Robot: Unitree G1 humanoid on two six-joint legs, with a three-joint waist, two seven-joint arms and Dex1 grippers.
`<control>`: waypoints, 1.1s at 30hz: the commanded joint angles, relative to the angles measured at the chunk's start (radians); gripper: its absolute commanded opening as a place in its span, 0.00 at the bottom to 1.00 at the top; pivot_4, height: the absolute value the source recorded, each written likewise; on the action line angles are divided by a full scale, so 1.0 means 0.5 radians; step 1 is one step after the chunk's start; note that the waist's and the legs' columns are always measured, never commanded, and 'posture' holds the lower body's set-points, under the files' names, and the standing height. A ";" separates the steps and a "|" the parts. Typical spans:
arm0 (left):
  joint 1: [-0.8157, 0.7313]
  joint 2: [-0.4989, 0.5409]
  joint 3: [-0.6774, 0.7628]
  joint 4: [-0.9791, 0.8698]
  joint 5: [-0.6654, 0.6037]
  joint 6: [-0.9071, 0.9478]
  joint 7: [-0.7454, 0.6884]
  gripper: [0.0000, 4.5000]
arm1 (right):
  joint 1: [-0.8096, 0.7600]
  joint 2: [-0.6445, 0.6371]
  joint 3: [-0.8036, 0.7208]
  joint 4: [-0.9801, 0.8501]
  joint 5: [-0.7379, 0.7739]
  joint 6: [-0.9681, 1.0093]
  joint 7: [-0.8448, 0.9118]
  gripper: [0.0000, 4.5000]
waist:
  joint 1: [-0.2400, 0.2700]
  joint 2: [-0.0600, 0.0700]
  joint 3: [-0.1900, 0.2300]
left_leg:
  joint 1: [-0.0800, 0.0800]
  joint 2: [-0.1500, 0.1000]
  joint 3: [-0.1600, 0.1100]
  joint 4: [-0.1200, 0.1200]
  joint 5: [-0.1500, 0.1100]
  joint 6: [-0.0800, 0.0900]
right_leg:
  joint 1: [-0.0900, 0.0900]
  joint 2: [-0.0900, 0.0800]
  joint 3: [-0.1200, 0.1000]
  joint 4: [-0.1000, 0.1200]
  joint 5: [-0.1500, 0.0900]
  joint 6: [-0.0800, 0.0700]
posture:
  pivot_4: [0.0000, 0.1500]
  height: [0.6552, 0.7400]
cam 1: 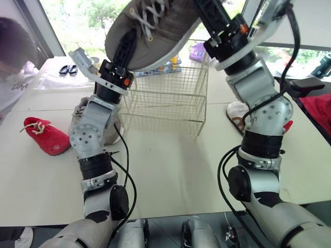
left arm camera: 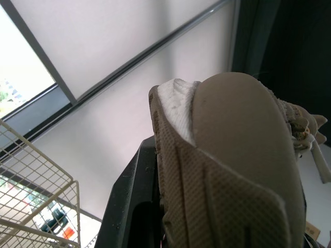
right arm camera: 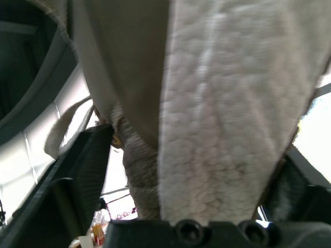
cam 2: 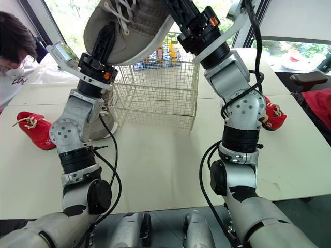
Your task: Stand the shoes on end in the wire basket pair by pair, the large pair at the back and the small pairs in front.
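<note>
A large grey-brown laced shoe (cam 1: 160, 23) is held high in the air above the cream wire basket (cam 1: 165, 98), laces turned toward me. My left gripper (cam 1: 125, 45) is shut on its left end, a black finger (left arm camera: 132, 206) pressed along the top of the toe. My right gripper (cam 1: 207, 15) is closing on its other end, and the shoe (right arm camera: 217, 103) sits between that gripper's two fingers. A small red shoe (cam 1: 46, 137) lies on the table at the left. Another grey shoe (cam 1: 78, 111) is partly hidden behind my left arm. A white shoe (cam 1: 235, 113) and a red shoe (cam 2: 274, 116) lie right of the basket.
A person (cam 1: 13, 51) leans in at the far left of the white table (cam 1: 170, 170). A black object (cam 1: 68, 68) lies on the table behind my left gripper. Bottles (cam 1: 173, 64) stand beyond the basket near the window.
</note>
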 commanded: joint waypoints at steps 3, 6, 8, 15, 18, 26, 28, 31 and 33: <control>0.009 0.042 -0.074 -0.048 0.008 -0.043 -0.033 0.26 | -0.077 -0.031 -0.014 -0.068 0.027 -0.032 0.052 0.42 | 0.000 0.000 0.000 | 0.000 0.000 0.000 0.000 0.000 0.000 | 0.000 0.000 0.000 0.000 0.000 0.000 | 1.00 0.45; 0.027 0.065 -0.097 -0.041 0.017 -0.038 -0.023 0.42 | -0.067 -0.064 0.011 -0.075 -0.015 -0.015 0.058 0.37 | 0.001 0.000 0.000 | 0.000 0.000 0.000 0.000 0.000 0.000 | 0.000 0.000 0.000 0.000 0.000 0.000 | 1.00 0.45; 0.040 0.088 -0.124 -0.050 0.049 -0.037 -0.021 0.58 | -0.068 -0.096 0.041 -0.071 -0.077 -0.030 0.081 0.37 | 0.000 0.000 0.000 | 0.000 0.000 0.000 0.000 0.000 0.000 | 0.000 0.000 0.000 0.000 0.000 0.000 | 1.00 0.45; 0.198 0.520 -0.263 -0.414 0.325 0.078 0.129 0.82 | -0.406 -0.513 0.119 0.437 -0.658 -0.567 0.659 0.37 | -0.005 0.001 0.001 | -0.008 0.000 0.000 -0.001 0.000 0.000 | -0.008 0.000 0.000 0.000 0.000 0.000 | 1.00 0.45; 0.308 0.746 -0.279 -0.663 0.320 0.186 0.158 0.82 | -0.638 -0.682 0.204 0.891 -0.894 -0.823 1.001 0.37 | -0.015 0.002 0.001 | -0.009 0.000 0.000 -0.003 0.000 0.000 | -0.009 0.000 0.000 -0.004 0.000 0.000 | 1.00 0.45; 0.547 1.118 -0.170 -1.004 0.054 0.364 0.219 0.82 | -1.045 -0.738 0.377 1.899 -1.375 -1.402 1.523 0.37 | -0.053 0.003 0.002 | -0.008 0.001 0.000 -0.005 0.000 -0.001 | -0.009 0.000 0.000 -0.006 0.000 0.000 | 1.00 0.45; 0.683 1.217 -0.170 -1.076 0.076 0.382 0.132 0.82 | -1.102 -0.733 0.420 2.096 -1.485 -1.508 1.612 0.37 | -0.053 0.004 0.002 | -0.009 0.001 0.001 -0.005 0.000 -0.001 | -0.009 0.000 0.000 -0.006 0.000 0.000 | 1.00 0.45; 0.882 1.399 -0.187 -1.143 0.193 0.387 -0.011 0.82 | -1.150 -0.720 0.440 2.278 -1.586 -1.613 1.710 0.37 | -0.053 0.005 0.003 | -0.009 0.001 0.001 -0.005 0.000 -0.001 | -0.009 0.000 0.000 -0.008 0.000 0.000 | 1.00 0.45; 0.982 1.530 -0.150 -1.162 0.241 0.382 -0.123 0.82 | -1.170 -0.712 0.429 2.376 -1.629 -1.640 1.727 0.37 | -0.047 0.006 0.004 | -0.010 0.001 0.001 -0.005 0.000 -0.002 | -0.010 0.000 0.000 -0.007 0.000 0.000 | 1.00 0.45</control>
